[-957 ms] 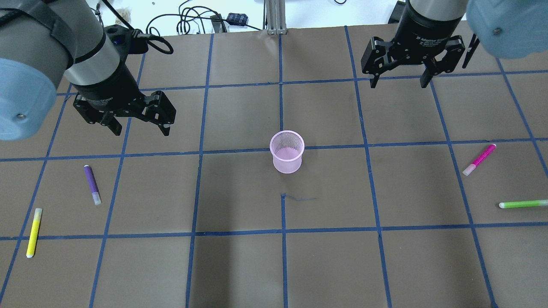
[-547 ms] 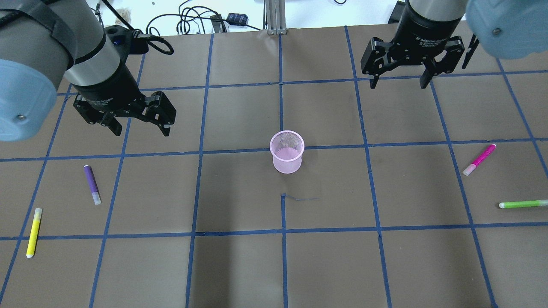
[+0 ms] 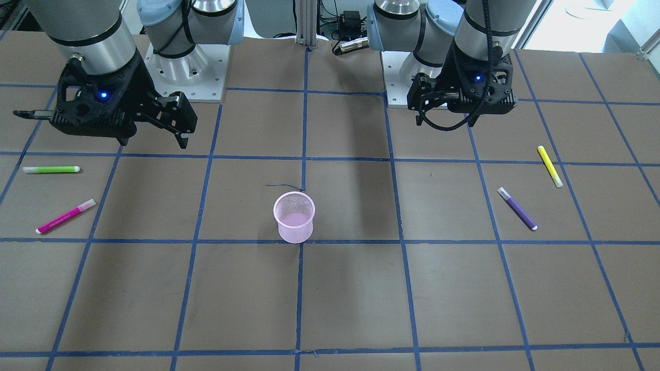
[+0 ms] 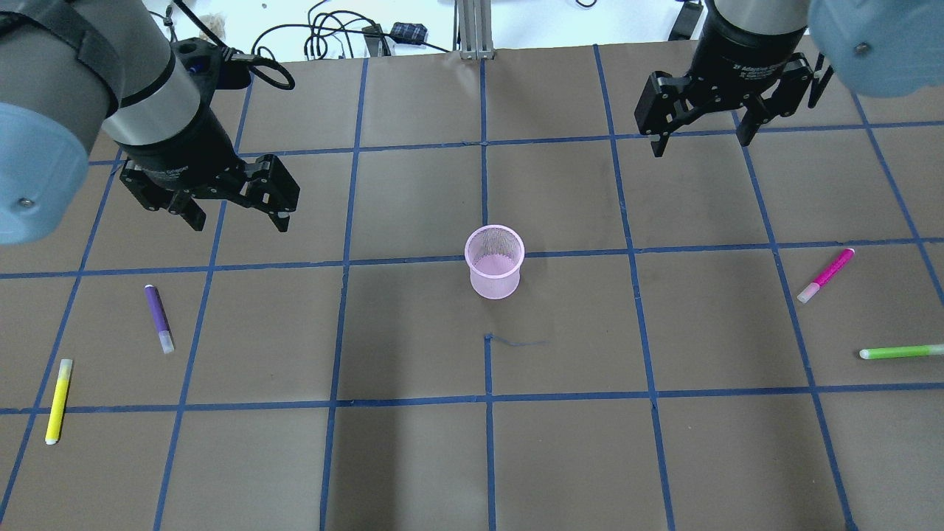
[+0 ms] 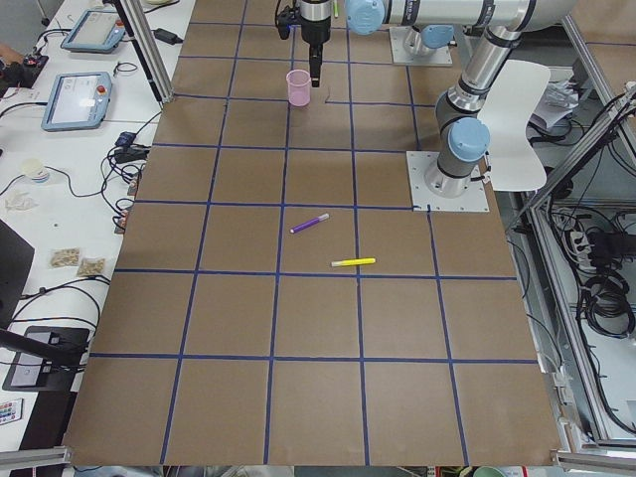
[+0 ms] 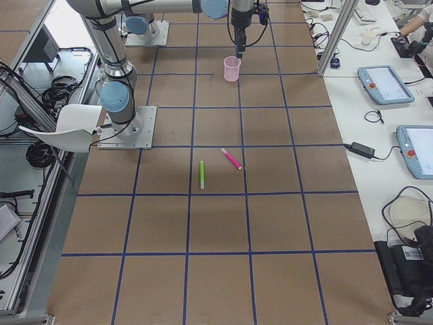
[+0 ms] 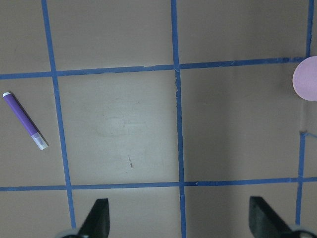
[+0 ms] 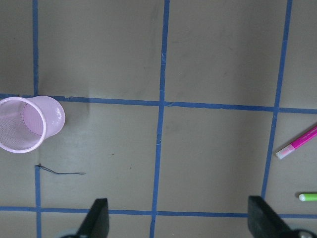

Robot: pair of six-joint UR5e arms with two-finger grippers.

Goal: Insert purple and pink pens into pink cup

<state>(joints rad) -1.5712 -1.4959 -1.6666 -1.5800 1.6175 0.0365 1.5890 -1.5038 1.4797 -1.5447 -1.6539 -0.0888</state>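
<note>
The pink mesh cup [image 4: 494, 262] stands upright and empty at the table's middle; it also shows in the front view [image 3: 294, 224]. The purple pen [image 4: 158, 318] lies flat on the left side, towards the front from my left gripper [image 4: 240, 221], which is open, empty and raised above the table. It shows in the left wrist view [image 7: 25, 120]. The pink pen [image 4: 826, 275] lies flat on the right side, towards the front and right of my right gripper [image 4: 700, 144], which is open and empty. It shows in the right wrist view [image 8: 298, 142].
A yellow pen [image 4: 59, 400] lies near the front left edge, beyond the purple pen. A green pen [image 4: 900, 352] lies near the right edge, in front of the pink pen. Cables [image 4: 324, 37] and a metal post [image 4: 472, 29] sit behind the table's back edge.
My right gripper has shifted a little to the right, still open. My left gripper has barely moved. The pens and the cup have not moved.
</note>
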